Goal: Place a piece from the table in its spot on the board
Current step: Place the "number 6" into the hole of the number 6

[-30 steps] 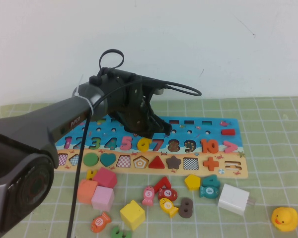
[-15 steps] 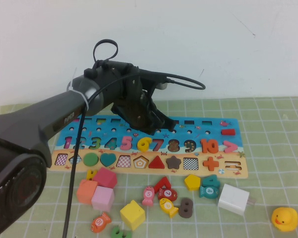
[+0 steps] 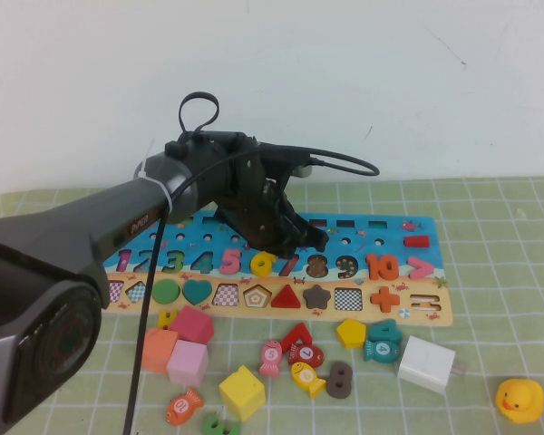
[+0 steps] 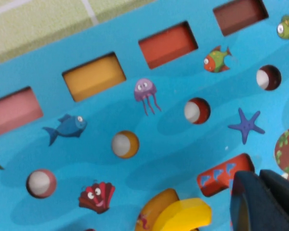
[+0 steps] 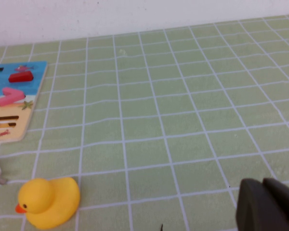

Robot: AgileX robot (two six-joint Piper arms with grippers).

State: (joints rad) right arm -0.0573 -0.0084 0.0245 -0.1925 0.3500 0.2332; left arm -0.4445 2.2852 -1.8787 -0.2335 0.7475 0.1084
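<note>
The long board lies on the green gridded table. The yellow 6 piece rests in the numeral row between the pink 5 and red 7. In the left wrist view the piece lies over its brown recess, offset so part of the recess shows. My left gripper hovers over the board just right of the piece, shut and holding nothing; its dark fingers sit beside the red 7. My right gripper hangs high over bare cloth to the right of the board, shut and holding nothing.
Loose pieces lie in front of the board: a yellow cube, pink cube, orange cube, fish pieces, a brown 8 and a white block. A yellow duck sits at the front right.
My left gripper has shut its fingers and shifted right, from above the yellow 6 to beside it. The 6 stays on the board.
</note>
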